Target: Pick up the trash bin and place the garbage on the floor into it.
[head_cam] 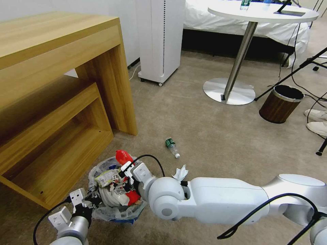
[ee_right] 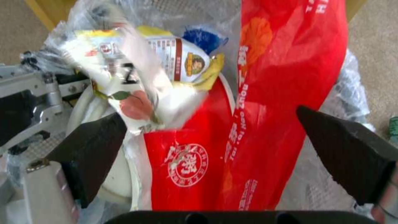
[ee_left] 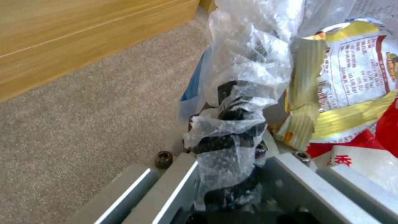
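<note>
Bottle [head_cam: 172, 147], paper [head_cam: 180, 173] on carpet beside trash bin [head_cam: 115, 212] (desk [head_cam: 51, 85] close).

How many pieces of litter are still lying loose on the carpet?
2: a small green-labelled plastic bottle on open carpet ahead, and a crumpled white paper beside the right arm's wrist. The arms may hide more.

Beige carpet [head_cam: 190, 115], wooden desk [head_cam: 51, 44] (round table [head_cam: 262, 12] behind).

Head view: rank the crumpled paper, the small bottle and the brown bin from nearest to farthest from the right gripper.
From the right gripper, over the trash bin:
1. Crumpled paper, on the carpet beside the forearm.
2. Small bottle, farther out.
3. Brown bin, by the round table's base.
</note>
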### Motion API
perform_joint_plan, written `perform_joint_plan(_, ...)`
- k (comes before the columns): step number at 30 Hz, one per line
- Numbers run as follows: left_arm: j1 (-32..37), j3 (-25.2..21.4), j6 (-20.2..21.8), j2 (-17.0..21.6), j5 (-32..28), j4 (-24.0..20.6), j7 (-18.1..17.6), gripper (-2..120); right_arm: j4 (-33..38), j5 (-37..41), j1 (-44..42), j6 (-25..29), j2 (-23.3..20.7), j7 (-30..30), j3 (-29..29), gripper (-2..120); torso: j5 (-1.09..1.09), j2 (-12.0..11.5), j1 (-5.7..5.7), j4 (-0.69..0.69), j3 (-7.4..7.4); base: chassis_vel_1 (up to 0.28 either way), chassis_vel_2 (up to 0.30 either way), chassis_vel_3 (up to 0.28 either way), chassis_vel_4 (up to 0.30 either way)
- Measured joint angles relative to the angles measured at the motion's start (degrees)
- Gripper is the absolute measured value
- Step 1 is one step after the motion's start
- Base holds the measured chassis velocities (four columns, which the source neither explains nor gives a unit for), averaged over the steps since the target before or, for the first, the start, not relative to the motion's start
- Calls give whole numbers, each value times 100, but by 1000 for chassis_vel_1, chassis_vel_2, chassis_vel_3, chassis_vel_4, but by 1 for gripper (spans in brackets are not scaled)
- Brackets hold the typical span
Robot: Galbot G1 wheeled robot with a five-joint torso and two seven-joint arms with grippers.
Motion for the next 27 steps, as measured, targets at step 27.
perform_joint_plan(27,-89,65,69,-53,103,86,-11,0,344,-430,-58,330,-424,-474,273,100,0,0,0,0,0,0,0,0,0)
